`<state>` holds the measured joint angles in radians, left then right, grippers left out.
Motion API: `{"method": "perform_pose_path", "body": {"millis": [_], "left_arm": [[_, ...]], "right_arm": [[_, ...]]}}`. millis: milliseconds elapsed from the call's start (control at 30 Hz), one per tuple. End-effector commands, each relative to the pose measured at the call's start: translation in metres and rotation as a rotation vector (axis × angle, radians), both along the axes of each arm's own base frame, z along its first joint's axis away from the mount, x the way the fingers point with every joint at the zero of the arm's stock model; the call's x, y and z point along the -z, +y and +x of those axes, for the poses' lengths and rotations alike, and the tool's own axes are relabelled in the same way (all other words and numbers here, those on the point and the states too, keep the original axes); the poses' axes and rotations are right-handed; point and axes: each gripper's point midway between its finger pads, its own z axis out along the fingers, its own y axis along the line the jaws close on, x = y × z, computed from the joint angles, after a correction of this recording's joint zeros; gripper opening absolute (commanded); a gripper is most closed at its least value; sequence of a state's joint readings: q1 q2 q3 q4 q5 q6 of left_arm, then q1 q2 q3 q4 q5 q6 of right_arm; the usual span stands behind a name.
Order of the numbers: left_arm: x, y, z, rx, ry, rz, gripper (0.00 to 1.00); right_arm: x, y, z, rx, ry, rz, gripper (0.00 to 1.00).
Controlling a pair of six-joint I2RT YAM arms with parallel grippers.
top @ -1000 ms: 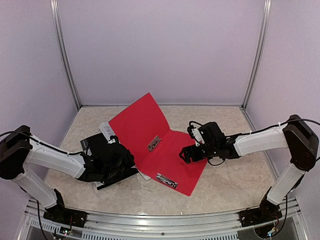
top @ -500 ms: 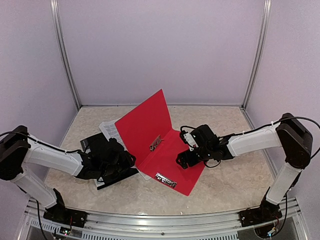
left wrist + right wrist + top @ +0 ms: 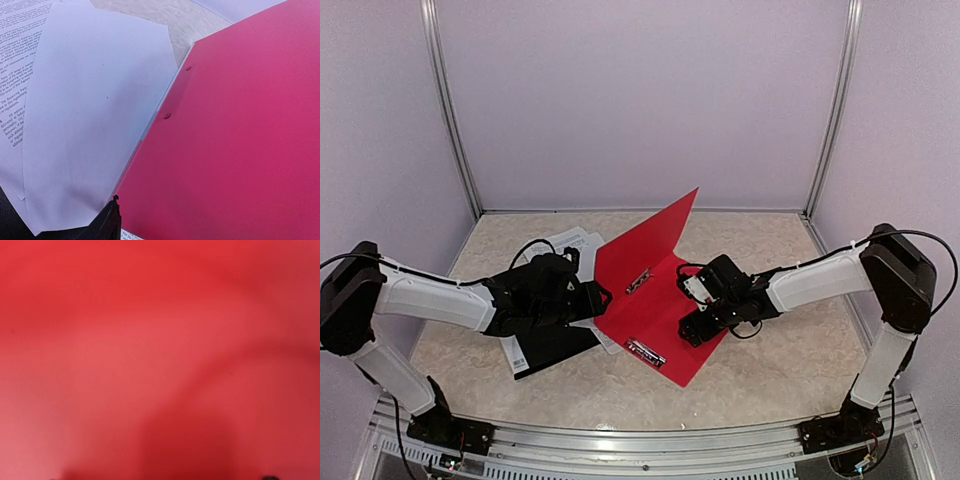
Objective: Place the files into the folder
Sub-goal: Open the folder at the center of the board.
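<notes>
Loose white paper sheets [image 3: 90, 125], one almost blank and one printed sheet [image 3: 15, 75] dense with black text, lying flat and overlapped directly before the left claw [image 3: 592, 298], not yet inside anything. Judged very light, thin and limp. Likely to bend when lifted by one side, to slide one over another, and to crease under a hard pinch. Probably best to take hold at a free edge or corner standing out from the pile, with a gentle squeeze, or to push the whole pile sideways instead of lifting. Of the left claw only one black fingertip [image 3: 112, 220] seen in its wrist view, low beside the blank sheet. Impossible to tell if open or closed.

To the right of that claw, meeting the sheets' edge, the thin red folder [image 3: 660, 315] with two metal clips [image 3: 645, 350]. Flap nearest the left claw raised steeply, other flap flat beneath the right claw [image 3: 692, 325]. Right claw seeming open, with dark tips at both lower corners of its blurred, all-red wrist view, close over the flat flap. Contact not certain. Under the left claw's wrist a black flat board [image 3: 550, 352]. All on the beige marbled surface [image 3: 770, 370].
</notes>
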<state>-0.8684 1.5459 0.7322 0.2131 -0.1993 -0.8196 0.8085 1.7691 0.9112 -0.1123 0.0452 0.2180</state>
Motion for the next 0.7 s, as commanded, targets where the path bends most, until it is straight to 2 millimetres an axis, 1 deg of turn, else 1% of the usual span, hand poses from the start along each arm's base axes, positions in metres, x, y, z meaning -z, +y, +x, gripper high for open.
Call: {"method": "perform_pose_path", "body": {"millis": [0, 200, 267, 300, 333, 400, 433, 467, 500, 533, 600, 667], "left_arm": [[-0.018, -0.006, 0.02, 0.076, -0.084, 0.018, 0.54], [-0.04, -0.014, 0.045, 0.122, -0.155, -0.014, 0.54], [-0.044, -0.015, 0.054, 0.119, -0.146, -0.05, 0.53], [-0.043, -0.013, 0.059, 0.114, -0.135, -0.07, 0.5], [-0.043, -0.013, 0.062, 0.115, -0.121, -0.096, 0.45], [-0.039, -0.01, 0.065, 0.101, -0.08, -0.155, 0.27], [-0.039, -0.01, 0.064, 0.101, -0.063, -0.19, 0.18], [-0.035, -0.008, 0.061, 0.085, -0.035, -0.222, 0.09], [-0.035, -0.007, 0.058, 0.066, -0.012, -0.256, 0.02], [-0.032, -0.006, 0.055, 0.041, 0.024, -0.294, 0.0], [-0.028, -0.005, 0.045, -0.005, 0.085, -0.363, 0.0], [-0.026, -0.007, 0.033, -0.049, 0.12, -0.396, 0.0]], "right_arm": [[0.019, -0.012, -0.012, -0.024, 0.058, -0.072, 0.85], [0.023, -0.019, -0.017, -0.028, 0.072, -0.086, 0.83], [0.022, -0.022, -0.019, -0.027, 0.072, -0.094, 0.83], [0.021, -0.024, -0.019, -0.024, 0.071, -0.097, 0.83], [0.019, -0.027, -0.019, -0.018, 0.068, -0.102, 0.83], [0.012, -0.03, -0.018, -0.006, 0.053, -0.1, 0.84], [0.007, -0.032, -0.016, 0.003, 0.044, -0.094, 0.84], [0.001, -0.033, -0.014, 0.011, 0.032, -0.086, 0.85], [-0.008, -0.033, -0.011, 0.022, 0.016, -0.068, 0.86], [-0.015, -0.033, -0.008, 0.028, 0.004, -0.053, 0.86], [-0.031, -0.032, -0.002, 0.048, -0.022, -0.013, 0.87], [-0.046, -0.029, 0.004, 0.064, -0.045, 0.028, 0.88]]}}
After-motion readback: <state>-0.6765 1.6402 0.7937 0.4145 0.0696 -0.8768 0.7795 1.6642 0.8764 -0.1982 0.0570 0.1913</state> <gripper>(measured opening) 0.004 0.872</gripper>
